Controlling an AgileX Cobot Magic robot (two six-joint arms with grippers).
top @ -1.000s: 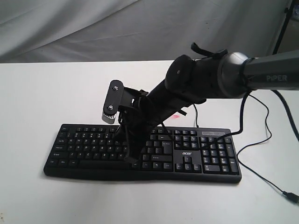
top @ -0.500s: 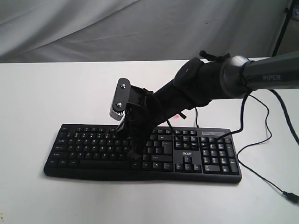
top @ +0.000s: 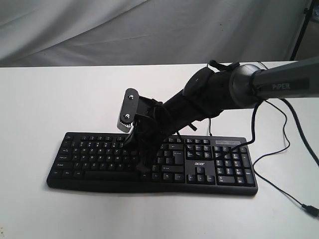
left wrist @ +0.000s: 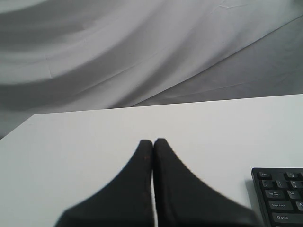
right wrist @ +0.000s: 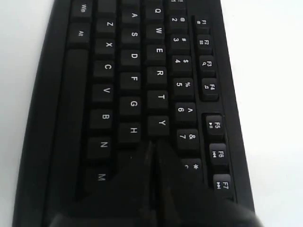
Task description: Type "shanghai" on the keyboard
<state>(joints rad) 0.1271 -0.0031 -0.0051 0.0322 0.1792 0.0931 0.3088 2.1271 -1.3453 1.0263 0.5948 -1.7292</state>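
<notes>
Over the middle of the keyboard (top: pixel 199 162), the right gripper (top: pixel 143 172) points steeply down at the letter block, reaching in from the right side of the white table (top: pixel 60 99). Compared with a second ago, the forearm has sunk and stretched out flatter. The wrist camera (top: pixel 128 108) has slid a little toward the number-pad end, and the fingertips have crept the same way by about a key. The keyboard itself has not moved: it lies flat and square around the middle of the visible table, with its thin cable (top: pixel 279 191) trailing off to the right.

The right wrist view shows this claw pinched fully closed on nothing, both fingers pressed into one blunt point. The tip of the right gripper (right wrist: pixel 152 144) sits just past the H and Y keys of the keyboard (right wrist: pixel 118 71) and hides the keys beyond them. Whether it is touching a key or hovering just above cannot be told.

The left gripper (left wrist: pixel 153 142) is likewise closed tight and empty. It is held above bare table with only a corner of the keyboard (left wrist: pixel 279 196) in sight.

The small sideways shift looks like an adjustment between neighbouring letters rather than a long jump. The arm seems to be working around the H, though how many letters are already typed is not visible.
</notes>
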